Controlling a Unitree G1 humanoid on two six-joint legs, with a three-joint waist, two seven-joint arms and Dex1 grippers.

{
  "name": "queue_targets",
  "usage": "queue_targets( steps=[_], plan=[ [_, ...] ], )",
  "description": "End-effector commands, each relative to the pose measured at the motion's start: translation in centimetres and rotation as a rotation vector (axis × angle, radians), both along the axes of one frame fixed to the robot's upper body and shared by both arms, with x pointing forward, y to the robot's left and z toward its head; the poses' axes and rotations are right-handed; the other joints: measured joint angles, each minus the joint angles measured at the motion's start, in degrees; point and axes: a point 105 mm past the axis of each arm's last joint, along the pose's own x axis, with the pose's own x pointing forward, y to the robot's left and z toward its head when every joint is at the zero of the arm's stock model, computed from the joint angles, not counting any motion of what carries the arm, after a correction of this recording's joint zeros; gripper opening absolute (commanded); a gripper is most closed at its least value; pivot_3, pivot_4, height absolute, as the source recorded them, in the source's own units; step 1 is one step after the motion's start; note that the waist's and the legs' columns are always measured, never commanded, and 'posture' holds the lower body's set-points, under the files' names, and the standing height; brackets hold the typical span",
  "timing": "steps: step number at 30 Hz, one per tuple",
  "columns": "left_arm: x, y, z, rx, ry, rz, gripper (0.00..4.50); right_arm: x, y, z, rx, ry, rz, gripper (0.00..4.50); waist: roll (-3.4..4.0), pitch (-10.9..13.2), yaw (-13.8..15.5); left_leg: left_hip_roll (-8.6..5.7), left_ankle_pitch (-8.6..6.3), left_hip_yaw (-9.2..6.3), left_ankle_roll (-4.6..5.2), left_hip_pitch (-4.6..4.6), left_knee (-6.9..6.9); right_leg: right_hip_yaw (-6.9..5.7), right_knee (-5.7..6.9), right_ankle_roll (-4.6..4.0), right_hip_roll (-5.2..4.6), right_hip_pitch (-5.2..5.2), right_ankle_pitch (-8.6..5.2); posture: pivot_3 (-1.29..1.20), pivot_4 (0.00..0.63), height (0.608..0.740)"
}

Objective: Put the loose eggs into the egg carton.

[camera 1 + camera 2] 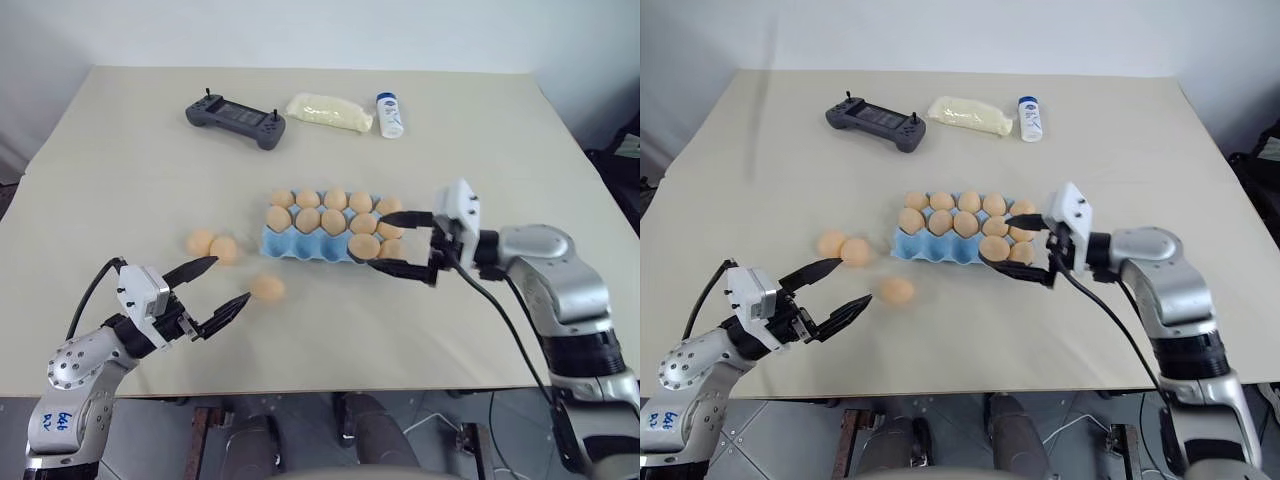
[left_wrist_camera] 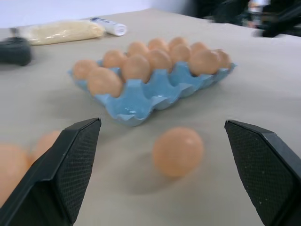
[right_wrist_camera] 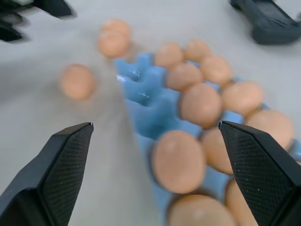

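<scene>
Left gripper (image 1: pixel 222 286) reaches in low from the near left corner of the table (image 1: pixel 120 160), fingers spread wide with nothing between them, aimed toward the egg carton (image 1: pixel 300 246). Right gripper (image 1: pixel 397 243) comes in from the right, pointing across at the carton's right end, jaws wide apart and empty; one finger hangs over the carton's right end, the other by its near right corner.

Loose eggs: three of them on the tabletop, all left of the carton. Two sit touching as a pair (image 1: pixel 212 245) just off the carton's left end. The third egg (image 1: pixel 267 288) lies alone, nearer the front edge than the carton, right beside the left gripper's fingertips; in the left wrist view it sits between the two open fingers.

The light blue carton sits mid-table, holding twelve eggs by my count, with empty cups along its near-left side.

Beyond the carton, along the far edge: one dark grey gamepad (image 1: pixel 235 118), one pale yellow wrapped packet (image 1: pixel 329 111), one small white bottle (image 1: pixel 389 114).
</scene>
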Motion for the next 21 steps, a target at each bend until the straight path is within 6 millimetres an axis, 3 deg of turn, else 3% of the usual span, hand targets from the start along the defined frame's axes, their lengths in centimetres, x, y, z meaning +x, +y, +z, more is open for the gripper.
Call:
queue_targets(
  steps=[1, 6, 11, 15, 21],
  plan=[
    [0.1, 0.7, 1.2, -0.002, -0.072, 0.113, 4.50, -1.5, -1.7, 0.2, -0.039, -0.022, 0.053, 4.48, 0.00, 0.00, 0.01, -0.04, -0.02, 0.02, 0.04, 0.00, 0.00, 0.01, -0.06, 0.00, 0.00, 0.02, 0.00, 0.00, 0.150, 0.740],
    [0.5, -0.2, 0.9, -0.017, -0.049, 0.203, 4.50, -1.7, -2.7, -0.8, -0.049, 0.011, 0.074, 4.48, -0.01, 0.00, -0.64, -0.19, 0.02, 0.07, 0.22, 0.03, 0.07, 0.16, -0.12, -0.04, -0.01, 0.10, -0.02, 0.00, 0.150, 0.740],
    [0.0, -2.7, 1.7, -0.053, -0.043, 0.258, 4.50, -1.8, -2.4, -1.0, -0.054, 0.026, 0.123, 4.48, -0.01, 0.00, -0.46, -0.31, 0.07, 0.04, 0.30, 0.06, 0.11, 0.19, -0.10, -0.03, -0.01, 0.16, -0.01, 0.00, 0.150, 0.740],
    [-0.4, -4.5, 2.1, -0.071, -0.034, 0.244, 4.50, -1.4, -1.9, -0.8, -0.058, 0.026, 0.149, 4.48, -0.01, 0.00, -0.55, -0.40, 0.11, 0.05, 0.37, 0.06, 0.14, 0.25, -0.10, -0.03, -0.03, 0.17, -0.01, 0.00, 0.150, 0.740],
    [-0.7, -5.9, 1.3, -0.064, 0.034, 0.239, 4.50, -1.3, -1.2, 0.4, -0.014, 0.006, 0.219, 4.48, -0.01, 0.00, -0.46, -0.40, 0.13, -0.01, 0.39, 0.07, 0.15, 0.26, -0.07, -0.05, 0.00, 0.18, -0.02, 0.00, 0.150, 0.740]
  ],
)
